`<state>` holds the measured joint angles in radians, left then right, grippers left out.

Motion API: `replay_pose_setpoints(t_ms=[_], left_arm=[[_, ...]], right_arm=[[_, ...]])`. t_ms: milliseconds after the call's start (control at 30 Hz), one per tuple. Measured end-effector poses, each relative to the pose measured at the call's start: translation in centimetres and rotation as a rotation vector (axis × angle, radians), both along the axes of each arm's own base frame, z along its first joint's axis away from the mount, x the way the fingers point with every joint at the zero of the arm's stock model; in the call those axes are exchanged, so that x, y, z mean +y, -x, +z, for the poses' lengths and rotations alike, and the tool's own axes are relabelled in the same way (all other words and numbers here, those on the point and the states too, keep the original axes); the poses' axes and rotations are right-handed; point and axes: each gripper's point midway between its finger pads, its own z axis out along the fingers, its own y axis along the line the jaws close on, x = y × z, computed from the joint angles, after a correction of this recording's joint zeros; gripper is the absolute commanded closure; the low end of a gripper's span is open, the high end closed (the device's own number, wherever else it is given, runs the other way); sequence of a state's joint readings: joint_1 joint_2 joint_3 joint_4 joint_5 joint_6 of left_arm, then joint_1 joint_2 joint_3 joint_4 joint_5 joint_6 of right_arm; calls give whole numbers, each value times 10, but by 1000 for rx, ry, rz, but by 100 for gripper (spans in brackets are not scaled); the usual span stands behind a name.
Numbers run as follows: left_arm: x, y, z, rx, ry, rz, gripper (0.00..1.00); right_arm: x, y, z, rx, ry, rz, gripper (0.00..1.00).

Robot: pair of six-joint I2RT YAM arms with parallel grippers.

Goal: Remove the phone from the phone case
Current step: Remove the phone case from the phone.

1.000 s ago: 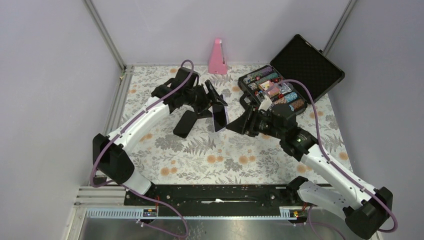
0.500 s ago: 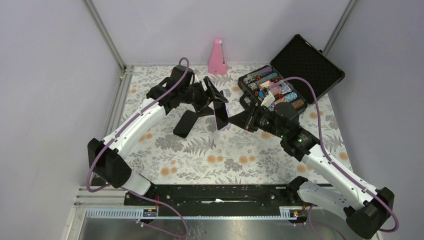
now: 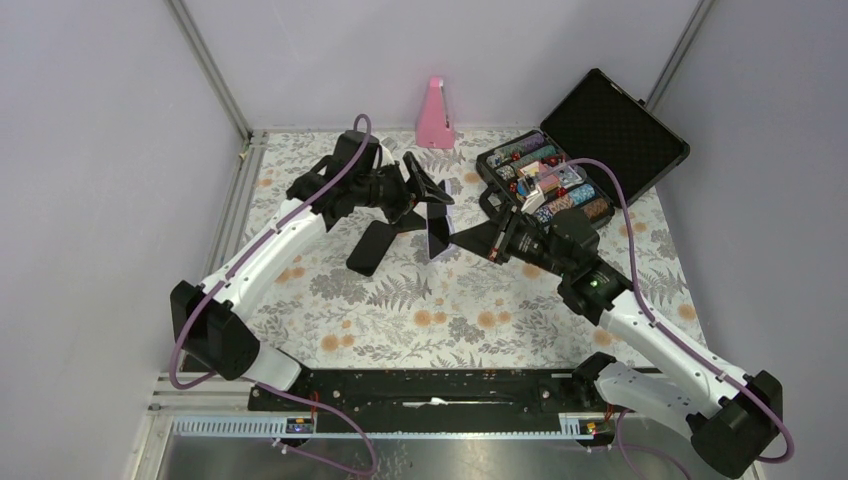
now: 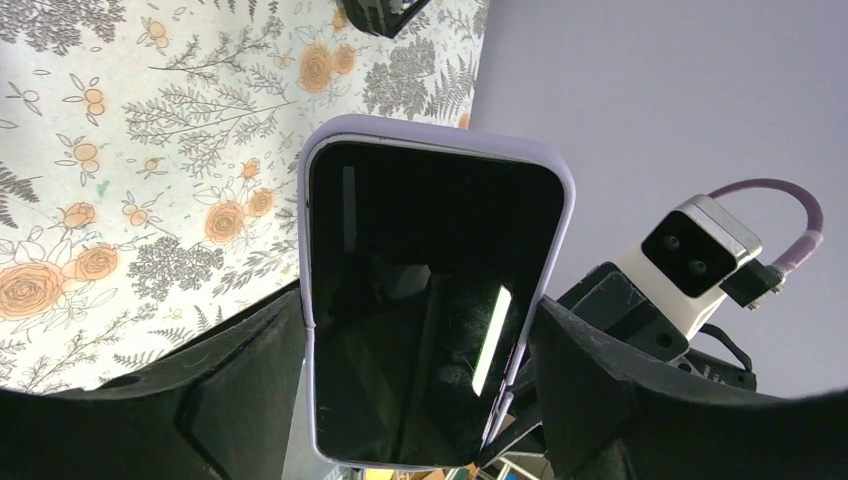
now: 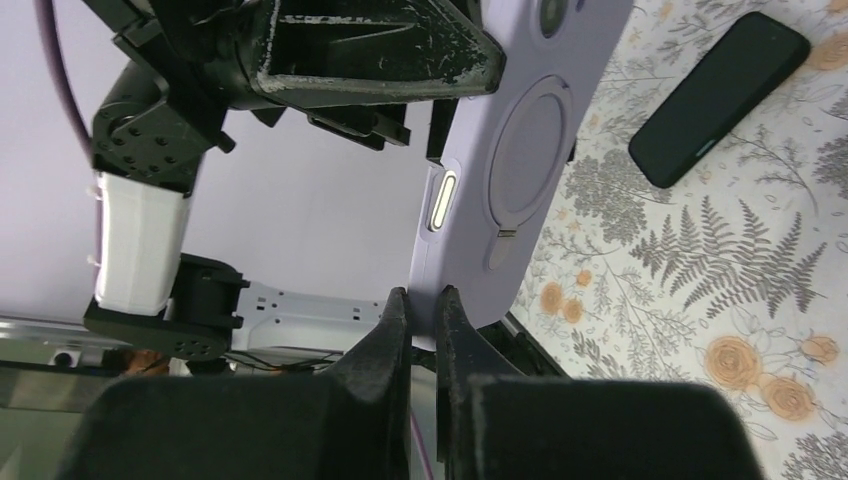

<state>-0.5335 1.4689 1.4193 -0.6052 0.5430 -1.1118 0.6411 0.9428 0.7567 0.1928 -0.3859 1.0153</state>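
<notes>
The phone [image 4: 430,300], dark screen toward the left wrist camera, sits inside a lavender phone case [image 4: 440,152] held upright above the floral table. My left gripper [image 4: 420,370] is shut across its width, one finger on each long side. From the right wrist view I see the case's back [image 5: 530,150] with its round ring. My right gripper [image 5: 424,315] is shut on the case's thin lower edge. In the top view the cased phone [image 3: 437,230] hangs between the left gripper [image 3: 425,205] and the right gripper [image 3: 455,238].
A flat black device [image 3: 371,247] lies on the table under the left arm, also visible as the black device [image 5: 720,95]. An open black box of colourful items [image 3: 545,178] stands at the back right. A pink wedge [image 3: 434,115] is by the back wall.
My right gripper has closed onto the edge of the phone case. The left arm has risen slightly with the phone still in its grip.
</notes>
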Motion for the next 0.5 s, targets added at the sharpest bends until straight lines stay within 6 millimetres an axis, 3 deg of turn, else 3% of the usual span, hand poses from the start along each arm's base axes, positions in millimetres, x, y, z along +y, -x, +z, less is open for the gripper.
replay_pose_setpoints(t_ms=[500], left_arm=[[-9, 6, 19, -32, 96, -81, 100]], right_arm=[[8, 8, 22, -57, -86, 76, 100]])
